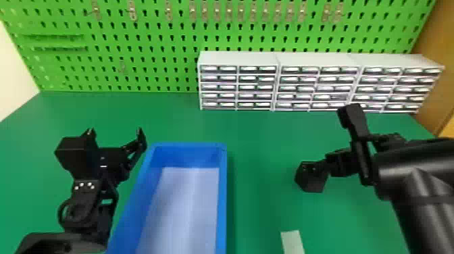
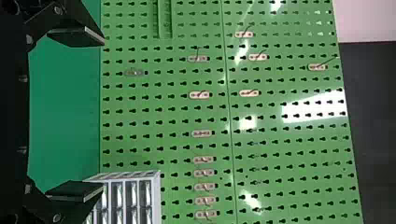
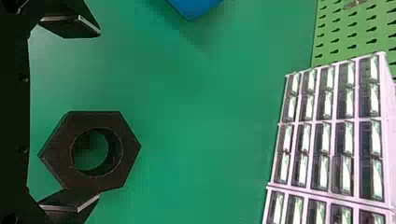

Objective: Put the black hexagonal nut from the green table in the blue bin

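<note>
We begin at the near edge, where a pale flat piece point(image 1: 293, 242) lies on the green counter point(image 1: 256, 135), to the right of the blue bin point(image 1: 189, 145). The bin stands near the middle, its near end running out of view, its far rim fully in sight; we note a pale floor inside.

To the bin's left, we find the left tool point(image 1: 115, 131) open, two fingers spread, nothing between them. To its right is the right tool point(image 1: 337, 163), also open with fingers wide apart.

In the right wrist view, we locate the black hexagonal nut point(image 3: 95, 119) lying on the counter, green surface visible through its round hole. One fingertip of the right tool overlaps its edge; we cannot tell whether they touch.

Farther off, we record three adjoining drawer cabinets point(image 1: 238, 58) at the back right. Pale patches mark the drawer fronts, too small for us to tell whether they are labels. Behind rises a green pegboard point(image 1: 236, 37), bearing a row of metal clips point(image 1: 217, 11) high up.
</note>
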`<state>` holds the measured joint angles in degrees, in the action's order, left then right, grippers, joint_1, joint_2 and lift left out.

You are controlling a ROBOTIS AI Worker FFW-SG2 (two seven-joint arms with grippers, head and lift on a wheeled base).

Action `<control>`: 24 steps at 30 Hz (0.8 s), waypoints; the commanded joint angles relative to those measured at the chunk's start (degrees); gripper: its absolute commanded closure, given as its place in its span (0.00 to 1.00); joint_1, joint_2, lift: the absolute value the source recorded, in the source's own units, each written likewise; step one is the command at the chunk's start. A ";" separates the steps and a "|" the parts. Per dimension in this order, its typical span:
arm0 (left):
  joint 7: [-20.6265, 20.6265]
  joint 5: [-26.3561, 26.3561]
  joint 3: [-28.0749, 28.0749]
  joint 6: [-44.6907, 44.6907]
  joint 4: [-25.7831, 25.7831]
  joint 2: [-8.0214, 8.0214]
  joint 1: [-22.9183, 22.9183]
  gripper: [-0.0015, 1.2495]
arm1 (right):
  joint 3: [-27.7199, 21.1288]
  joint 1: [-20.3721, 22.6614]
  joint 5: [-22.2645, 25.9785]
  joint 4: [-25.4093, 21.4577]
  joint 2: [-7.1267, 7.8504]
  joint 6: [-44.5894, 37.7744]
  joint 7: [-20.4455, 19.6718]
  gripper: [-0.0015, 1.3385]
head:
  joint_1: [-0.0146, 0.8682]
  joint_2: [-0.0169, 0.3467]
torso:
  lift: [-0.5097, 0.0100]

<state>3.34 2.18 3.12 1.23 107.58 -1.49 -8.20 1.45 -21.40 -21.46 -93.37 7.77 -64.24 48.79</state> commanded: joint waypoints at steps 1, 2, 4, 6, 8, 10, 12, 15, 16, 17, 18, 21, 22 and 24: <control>0.00 0.02 -0.05 0.00 0.00 0.00 0.03 0.15 | 0.83 -1.01 -0.07 2.66 -0.30 1.40 0.07 0.07 | 0.76 0.20 | 0.80; 0.00 0.02 -0.05 0.00 -0.09 0.00 0.03 0.15 | 0.92 -1.19 -0.16 3.28 -0.39 1.67 0.07 0.07 | 0.76 0.20 | 0.80; 0.00 0.02 -0.14 0.00 -0.09 0.00 0.12 0.15 | 1.27 -1.63 -0.07 4.60 -0.56 2.37 -0.01 0.07 | 0.76 0.20 | 0.80; 0.00 0.02 -0.14 0.00 -0.09 0.00 0.21 0.15 | 1.45 -1.89 -0.07 5.74 -0.65 2.98 -0.01 0.07 | 0.76 0.20 | 0.80; 0.00 0.02 -0.14 0.00 -0.17 0.00 0.29 0.15 | 1.71 -2.24 -0.07 7.06 -0.83 3.69 -0.01 0.07 | 0.76 0.20 | 0.80; 0.00 0.02 -0.22 -0.08 -0.26 0.00 0.29 0.15 | 1.98 -2.51 0.02 8.29 -0.92 4.30 -0.01 0.07 | 0.76 0.20 | 0.80; 0.00 0.02 -0.22 -0.08 -0.26 0.00 0.38 0.15 | 2.15 -2.68 0.19 9.26 -1.00 4.92 -0.01 0.07 | 0.76 0.20 | 0.80; -0.08 0.02 -0.22 0.00 -0.26 0.00 0.47 0.15 | 2.33 -2.95 0.28 10.84 -1.09 5.88 -0.01 0.07 | 0.76 0.20 | 0.80; -0.08 0.02 -0.22 -0.08 -0.35 0.00 0.47 0.15 | 2.33 -3.04 0.28 11.19 -1.18 6.06 -0.01 0.07 | 0.76 0.20 | 0.80; -0.08 0.11 -0.31 -0.08 -0.35 0.00 0.47 0.15 | 2.33 -3.12 0.37 11.54 -1.18 6.50 -0.01 0.07 | 0.76 0.20 | 0.80; -0.08 0.11 -0.31 -0.08 -0.35 0.00 0.56 0.15 | 2.24 -3.12 0.37 11.80 -1.18 6.68 -0.01 0.07 | 0.76 0.20 | 0.80; -0.08 0.11 -0.31 -0.08 -0.44 0.00 0.56 0.15 | 2.15 -3.21 0.37 12.51 -1.27 7.20 -0.01 0.07 | 0.76 0.20 | 0.80; -0.08 0.11 -0.31 -0.08 -0.35 0.00 0.56 0.15 | 2.15 -3.30 0.45 12.77 -1.27 7.38 -0.01 0.07 | 0.76 0.20 | 0.80; -0.08 0.11 -0.31 -0.08 -0.35 0.00 0.56 0.15 | 2.15 -3.39 0.63 13.65 -1.35 7.73 -0.01 0.07 | 0.76 0.20 | 0.80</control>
<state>3.25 2.28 2.82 1.15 107.21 -1.49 -7.65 3.65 -24.62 -21.06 -81.03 6.54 -57.20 48.78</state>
